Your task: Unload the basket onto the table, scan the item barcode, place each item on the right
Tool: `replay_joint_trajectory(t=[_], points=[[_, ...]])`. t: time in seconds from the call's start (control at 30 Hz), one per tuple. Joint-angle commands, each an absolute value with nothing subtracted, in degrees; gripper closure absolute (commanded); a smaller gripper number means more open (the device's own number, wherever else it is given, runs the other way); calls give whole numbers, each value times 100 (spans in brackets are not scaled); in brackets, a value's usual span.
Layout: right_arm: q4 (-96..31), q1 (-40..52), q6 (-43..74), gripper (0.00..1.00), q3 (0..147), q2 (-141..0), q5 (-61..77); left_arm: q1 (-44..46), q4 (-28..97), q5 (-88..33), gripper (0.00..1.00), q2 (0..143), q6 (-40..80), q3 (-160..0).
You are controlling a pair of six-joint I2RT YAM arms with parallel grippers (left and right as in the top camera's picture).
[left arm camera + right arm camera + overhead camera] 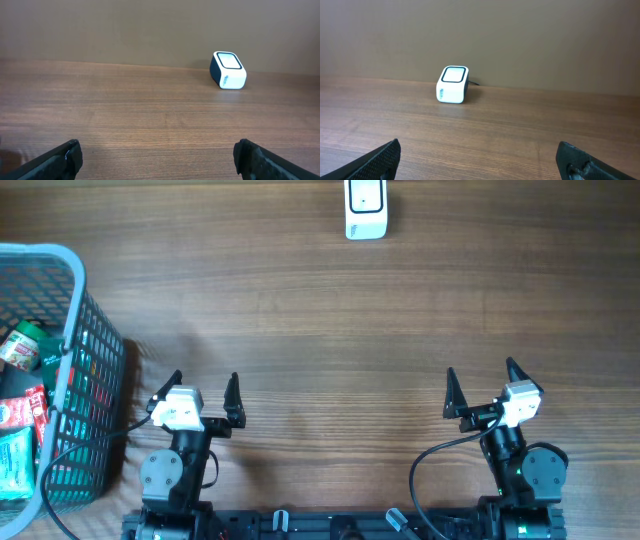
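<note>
The items to scan lie in a blue mesh basket (92, 370) at the table's (320, 320) left edge: a green-lidded jar (22, 343), a red packet (24, 408) and a teal packet (14, 464). The white scanner (365, 208) sits at the far edge, near the middle, well apart from the basket. The left gripper (206, 382) hovers just beside the basket at the near edge, jaws spread wide and empty. The right gripper (480, 370) hangs further right, also spread wide and grasping nothing.
</note>
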State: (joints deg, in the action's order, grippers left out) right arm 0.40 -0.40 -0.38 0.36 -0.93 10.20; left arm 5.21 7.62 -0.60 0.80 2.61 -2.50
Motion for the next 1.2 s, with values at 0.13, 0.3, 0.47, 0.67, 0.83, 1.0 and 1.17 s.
replay_joint_trajectory(t=[0.13, 0.3, 0.47, 0.67, 0.83, 1.0, 1.17], points=[[60, -23, -137, 0, 30, -43, 919, 486, 727, -148, 0, 34, 172, -180], [60, -23, -134, 0, 30, -43, 919, 489, 727, -211, 0, 34, 235, -180], [60, -23, -134, 0, 30, -43, 919, 502, 751, -419, 0, 38, 674, -204], [60, -23, -134, 0, 30, -43, 919, 502, 1186, -899, 0, 38, 1492, -510], [60, -23, -134, 0, 30, -43, 919, 502, 1796, -1111, 0, 38, 1529, -1175], [60, -23, -134, 1, 30, -43, 919, 502, 2650, -1109, 0, 235, 1527, -2091], [60, -23, -137, 0, 30, -43, 919, 502, 3260, -1111, 0, 917, 1529, -3076]])
